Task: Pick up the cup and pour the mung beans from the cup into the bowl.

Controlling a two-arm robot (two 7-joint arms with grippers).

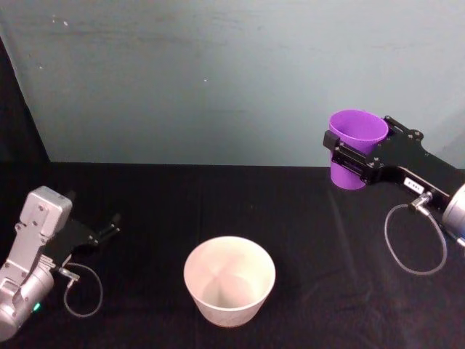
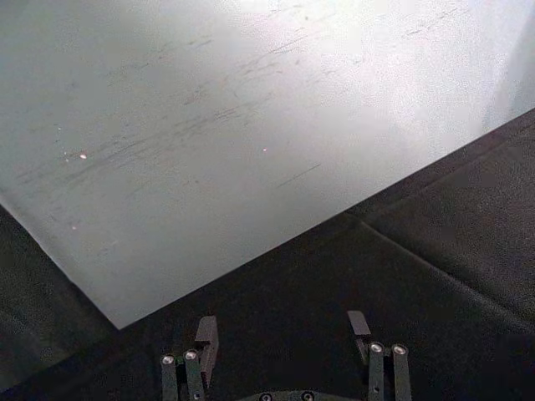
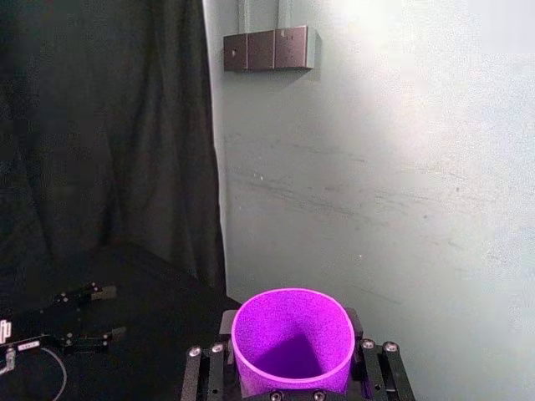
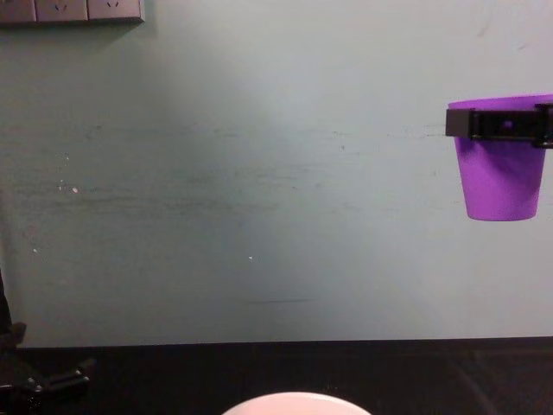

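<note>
Head view: right gripper [image 1: 361, 147] at 2 o'clock, clamped on the smooth tapered purple plastic cup [image 1: 349, 174], upright, lifted above the black cloth counter [image 1: 145, 196]. Round white bowl [image 1: 229, 305] at 6 o'clock. Left gripper [image 1: 93, 218] low at 8 o'clock. Left wrist view: left gripper [image 2: 282, 330] fingers apart. Right wrist view: cup [image 3: 292, 334] squeezed between black fingers. Chest view: cup [image 4: 499, 186] at 3 o'clock, bowl rim [image 4: 294, 402] at 6 o'clock.

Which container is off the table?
The purple cup, clamped upright in the right gripper. The white bowl sits on the black table.
</note>
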